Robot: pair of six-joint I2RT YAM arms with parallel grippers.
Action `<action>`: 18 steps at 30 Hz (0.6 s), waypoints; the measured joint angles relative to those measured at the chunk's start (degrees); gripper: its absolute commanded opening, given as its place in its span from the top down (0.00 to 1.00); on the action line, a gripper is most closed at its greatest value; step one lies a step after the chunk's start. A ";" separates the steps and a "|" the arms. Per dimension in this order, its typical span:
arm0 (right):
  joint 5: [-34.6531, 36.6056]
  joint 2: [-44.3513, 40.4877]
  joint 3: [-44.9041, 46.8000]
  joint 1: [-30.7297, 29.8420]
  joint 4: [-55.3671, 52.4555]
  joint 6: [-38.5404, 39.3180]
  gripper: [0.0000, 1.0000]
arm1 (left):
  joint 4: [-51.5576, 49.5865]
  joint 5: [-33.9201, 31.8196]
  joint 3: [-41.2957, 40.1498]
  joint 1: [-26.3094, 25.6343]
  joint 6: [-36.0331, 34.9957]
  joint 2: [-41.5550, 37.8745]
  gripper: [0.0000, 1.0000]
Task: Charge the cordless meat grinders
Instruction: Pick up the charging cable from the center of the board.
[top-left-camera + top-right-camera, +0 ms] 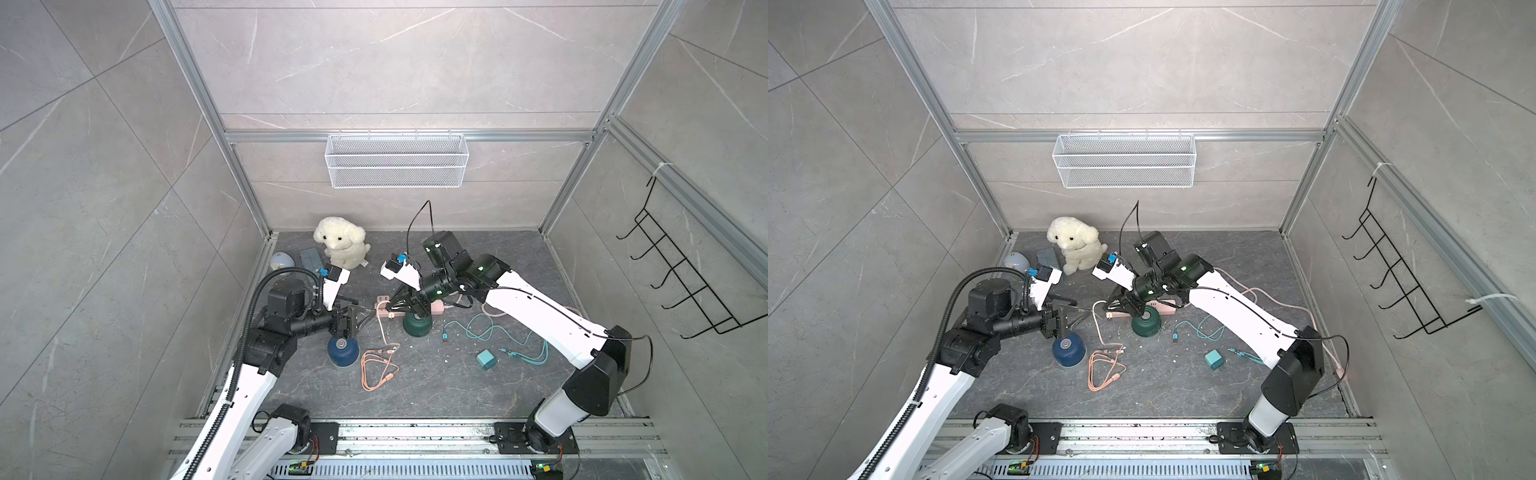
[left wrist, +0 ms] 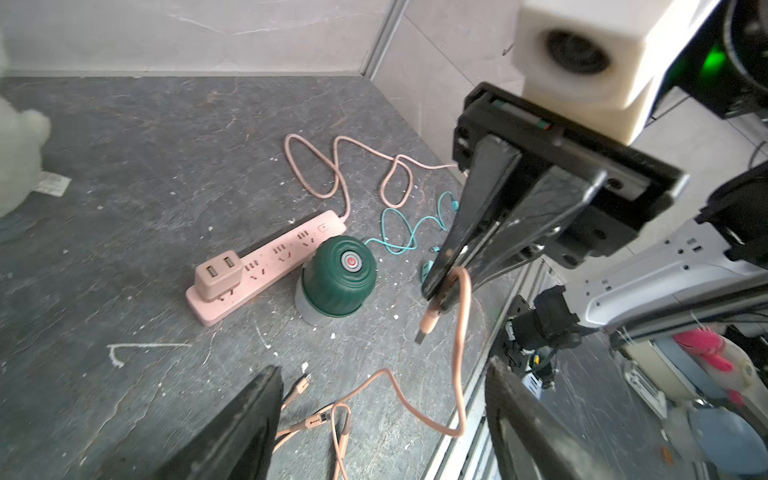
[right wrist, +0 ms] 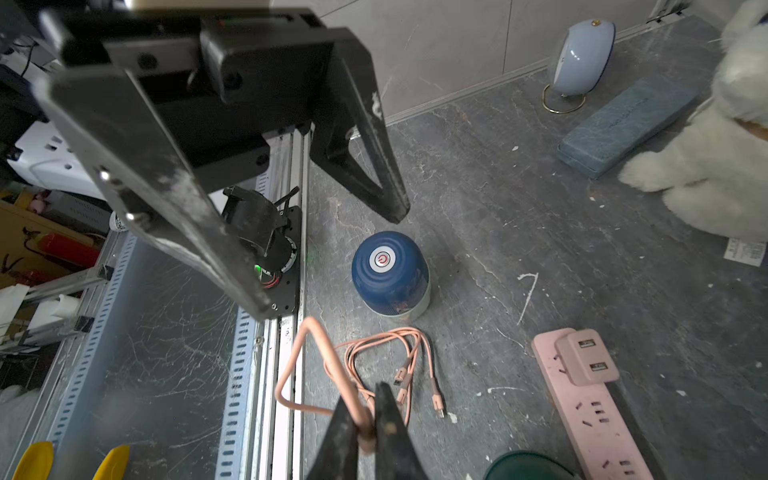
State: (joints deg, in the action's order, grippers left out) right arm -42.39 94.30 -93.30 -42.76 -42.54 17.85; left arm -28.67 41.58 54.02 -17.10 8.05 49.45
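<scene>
— While the right hand (image 2: 440, 291) is clamped on the pink cable (image 2: 458, 353) just above its big plug (image 2: 428, 326), would you say any charging has begun?

— No, I judge it early. That plug hangs in the air, apart from the two ports of the pink adapter (image 2: 218, 276) that sits in the power strip (image 2: 274, 266). The cable's small ends lie in a loose coil on the desk (image 3: 540, 232), beside the blue grinder (image 3: 390, 274) and not in it.

— And the left hand (image 3: 328, 259)?

— Its jaws stand wide apart and hold nothing. It hovers above the blue grinder, which stands upright on the desk.

— The green grinder (image 2: 338, 276)?

— Upright too, right beside the strip, with no lead in it. The teal cable (image 2: 383, 226) and the teal plug cube (image 1: 486, 358) lie loose on the desk, the cube in no socket.

— So what is left?

— By my reckoning, nearly all of it. The pink plug has to go into the adapter and a small end into one grinder, then the teal set has to serve the other.

— What can't you make out?

— Neither grinder shows a charging port from these angles. In both top views the right arm covers most of the strip and part of the green grinder. Whether the strip is live I cannot tell, as its cord runs out of sight.
</scene>
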 measured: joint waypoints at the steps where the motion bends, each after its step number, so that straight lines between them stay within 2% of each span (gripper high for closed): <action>1: -0.26 0.00 0.00 0.04 -0.37 0.50 0.88 | -0.11 0.92 0.61 0.00 -0.42 1.14 0.23; 6: -0.81 0.00 0.04 0.04 -1.27 1.99 0.88 | -0.96 5.57 1.79 0.00 -1.77 5.95 0.32; 13: -1.22 0.00 0.09 0.04 -1.42 2.38 0.89 | -0.76 11.93 3.41 -0.07 -2.56 8.70 0.54; 16: -1.42 0.20 0.07 0.04 -1.44 2.36 0.89 | -0.39 14.10 3.63 -0.44 -2.36 9.53 0.71; 18: -1.62 0.52 0.07 0.04 -1.42 2.36 0.89 | -0.28 14.84 3.63 -0.92 -2.80 9.92 0.87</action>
State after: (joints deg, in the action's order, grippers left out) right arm -44.01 94.83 -93.23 -42.72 -43.97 20.21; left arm -28.95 56.42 57.65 -18.02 5.26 59.37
